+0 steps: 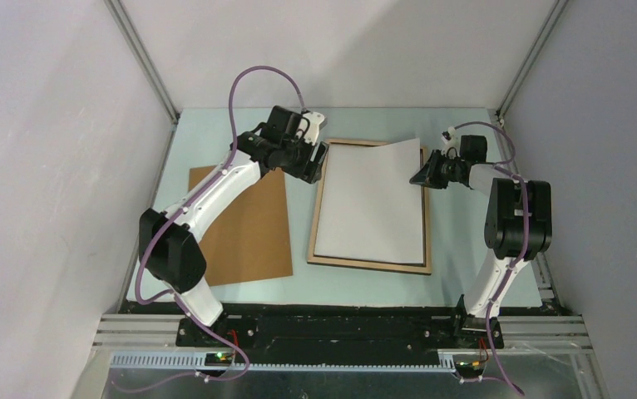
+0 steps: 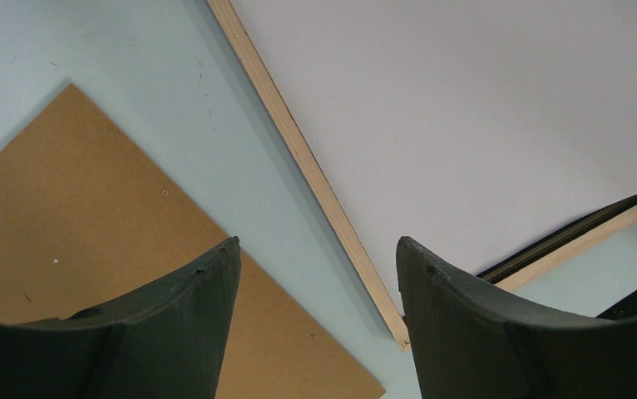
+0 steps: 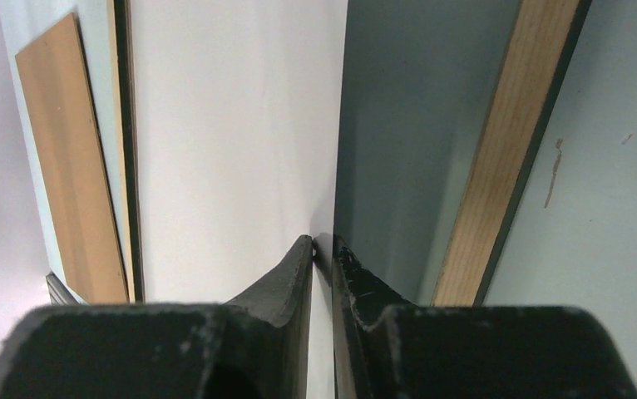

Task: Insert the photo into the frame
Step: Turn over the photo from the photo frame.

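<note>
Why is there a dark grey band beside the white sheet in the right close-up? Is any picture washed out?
Right wrist view: the photo is lifted at that edge, so the pane of the frame beneath likely lies in its shadow. Top view: soft, even light, no glare. Left wrist view: evenly lit, the left gripper only a dark shape.
</note>
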Robot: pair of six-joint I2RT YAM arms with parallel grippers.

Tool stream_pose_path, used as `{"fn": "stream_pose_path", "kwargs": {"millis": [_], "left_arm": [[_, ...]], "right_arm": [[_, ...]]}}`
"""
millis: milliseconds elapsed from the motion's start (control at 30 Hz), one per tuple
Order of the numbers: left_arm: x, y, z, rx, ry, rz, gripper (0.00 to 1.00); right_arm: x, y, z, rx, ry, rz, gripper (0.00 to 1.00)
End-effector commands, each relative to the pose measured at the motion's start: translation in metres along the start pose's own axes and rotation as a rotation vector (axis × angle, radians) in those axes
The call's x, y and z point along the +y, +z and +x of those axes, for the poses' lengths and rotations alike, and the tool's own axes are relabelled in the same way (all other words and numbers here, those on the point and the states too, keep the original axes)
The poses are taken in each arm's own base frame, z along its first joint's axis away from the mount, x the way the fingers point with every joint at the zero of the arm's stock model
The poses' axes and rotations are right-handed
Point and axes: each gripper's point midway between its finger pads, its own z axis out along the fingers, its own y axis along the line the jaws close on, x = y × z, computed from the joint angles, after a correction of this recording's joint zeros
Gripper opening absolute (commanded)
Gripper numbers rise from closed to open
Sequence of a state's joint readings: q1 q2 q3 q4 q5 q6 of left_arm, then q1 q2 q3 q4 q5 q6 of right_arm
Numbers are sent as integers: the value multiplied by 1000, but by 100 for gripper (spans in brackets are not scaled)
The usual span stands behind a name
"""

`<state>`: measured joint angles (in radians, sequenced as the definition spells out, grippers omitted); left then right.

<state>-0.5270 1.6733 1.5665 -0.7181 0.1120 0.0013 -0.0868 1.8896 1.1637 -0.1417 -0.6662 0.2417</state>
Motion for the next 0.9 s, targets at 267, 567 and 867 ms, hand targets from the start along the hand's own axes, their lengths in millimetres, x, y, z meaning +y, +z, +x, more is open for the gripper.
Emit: {"fn": "stream_pose_path", "kwargs": {"millis": [267,567,867], "left_arm": [[0,-18,-15,-72,22,7,74],[0,-18,-16,-73,24,6,74],[3,-21,-17,-80,28,-12,74]], "right_arm": [[6,-3,-20,-47,-54,10,27],[6,-5,-25,-67,-65,36,54],[6,-13,-34,-79,-93,104,75]]}}
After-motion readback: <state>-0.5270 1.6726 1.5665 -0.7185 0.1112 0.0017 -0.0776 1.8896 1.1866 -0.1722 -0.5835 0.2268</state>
